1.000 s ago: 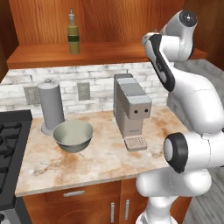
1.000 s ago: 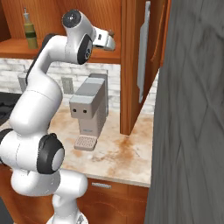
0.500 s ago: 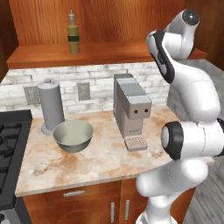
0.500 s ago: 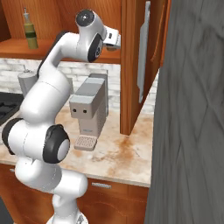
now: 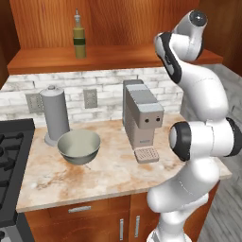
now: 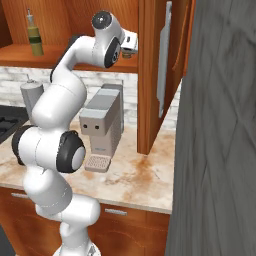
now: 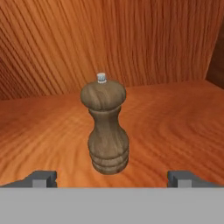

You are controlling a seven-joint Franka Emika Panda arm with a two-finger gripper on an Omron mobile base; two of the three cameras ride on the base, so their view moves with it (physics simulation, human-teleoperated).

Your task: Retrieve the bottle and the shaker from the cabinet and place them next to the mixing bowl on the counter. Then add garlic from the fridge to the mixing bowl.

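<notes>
A brown wooden shaker (image 7: 105, 131) with a small silver knob stands upright on the cabinet shelf (image 7: 175, 127), straight ahead of my gripper (image 7: 112, 179). The gripper is open, its two fingertips (image 7: 42, 178) spread wide to either side of the shaker and short of it, touching nothing. In the right base view the hand (image 6: 131, 43) reaches into the upper cabinet. The olive-green bottle (image 5: 79, 40) (image 6: 34, 38) stands on the same shelf far to the left. The grey-green mixing bowl (image 5: 79, 147) sits on the marble counter (image 5: 108, 175).
A grey coffee machine (image 5: 142, 119) (image 6: 102, 125) stands below the hand. A grey canister (image 5: 56, 115) is behind the bowl and a black stove (image 5: 9, 160) is at the left. The open cabinet door (image 6: 155, 75) and a tall grey panel (image 6: 220, 130) close off the right.
The arm has swung up and rightward, carrying the hand a little deeper into the cabinet. The jaws have stayed wide open. Bottle and bowl have not moved.
</notes>
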